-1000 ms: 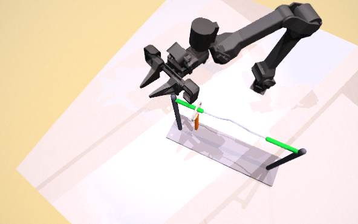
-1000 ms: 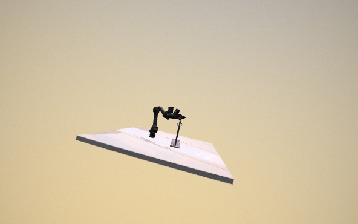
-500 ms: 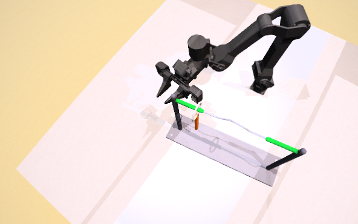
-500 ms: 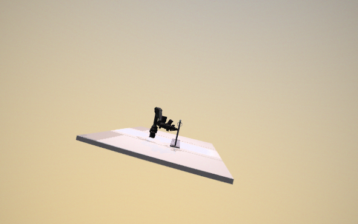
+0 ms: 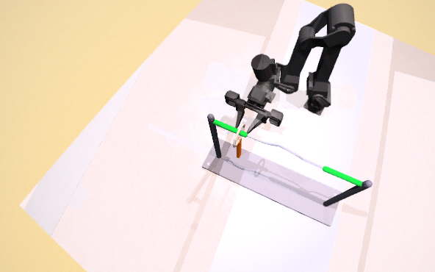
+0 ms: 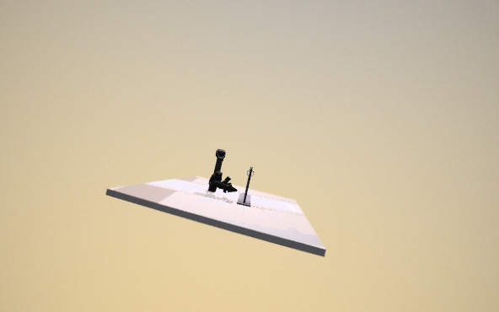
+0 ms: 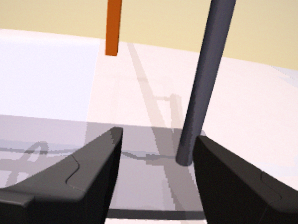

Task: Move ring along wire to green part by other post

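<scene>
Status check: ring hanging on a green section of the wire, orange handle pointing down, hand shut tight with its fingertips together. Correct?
Not quite: the hand is partly open, fingertips apart, as the wrist view shows. The rest of the statement stands.

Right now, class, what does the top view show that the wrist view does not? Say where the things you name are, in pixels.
Only top: the ring (image 5: 236, 141), both green wire parts (image 5: 225, 126) (image 5: 342, 176), and the robot's whole arm (image 5: 302, 34).

Only wrist: the near side of the gripper's fingers, seen close up.

Both: the orange handle (image 5: 239, 148) (image 7: 113, 30), a dark post (image 5: 215, 140) (image 7: 202, 87).
</scene>
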Robot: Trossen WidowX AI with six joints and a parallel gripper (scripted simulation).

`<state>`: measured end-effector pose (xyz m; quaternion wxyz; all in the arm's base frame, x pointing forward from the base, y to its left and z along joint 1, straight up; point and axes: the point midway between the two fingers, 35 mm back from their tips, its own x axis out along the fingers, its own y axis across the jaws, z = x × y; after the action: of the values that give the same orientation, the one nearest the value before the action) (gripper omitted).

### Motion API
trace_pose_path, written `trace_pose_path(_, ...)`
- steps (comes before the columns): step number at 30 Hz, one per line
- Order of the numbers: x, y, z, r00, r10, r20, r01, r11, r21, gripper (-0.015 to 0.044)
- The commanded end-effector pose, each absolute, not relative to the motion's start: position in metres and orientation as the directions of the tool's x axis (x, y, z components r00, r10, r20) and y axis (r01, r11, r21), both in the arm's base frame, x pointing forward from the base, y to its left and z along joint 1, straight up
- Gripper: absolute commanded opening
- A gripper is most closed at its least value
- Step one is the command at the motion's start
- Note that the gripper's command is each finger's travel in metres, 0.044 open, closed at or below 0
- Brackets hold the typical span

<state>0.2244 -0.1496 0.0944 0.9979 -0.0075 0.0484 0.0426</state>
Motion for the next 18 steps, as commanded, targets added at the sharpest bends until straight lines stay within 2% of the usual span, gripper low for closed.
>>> trace_pose_path(1, 0.205, -0.128, 0.084, 0.988, 0.126, -0.085, -0.128, 0.992, -0.012, 0.016)
trace_pose_path(7, 0.207, -0.127, 0.085, 0.988, 0.128, -0.086, -0.13, 0.991, -0.013, 0.016)
trace_pose_path(18, 0.252, -0.121, 0.128, 0.988, 0.128, -0.082, -0.13, 0.991, -0.015, 0.016)
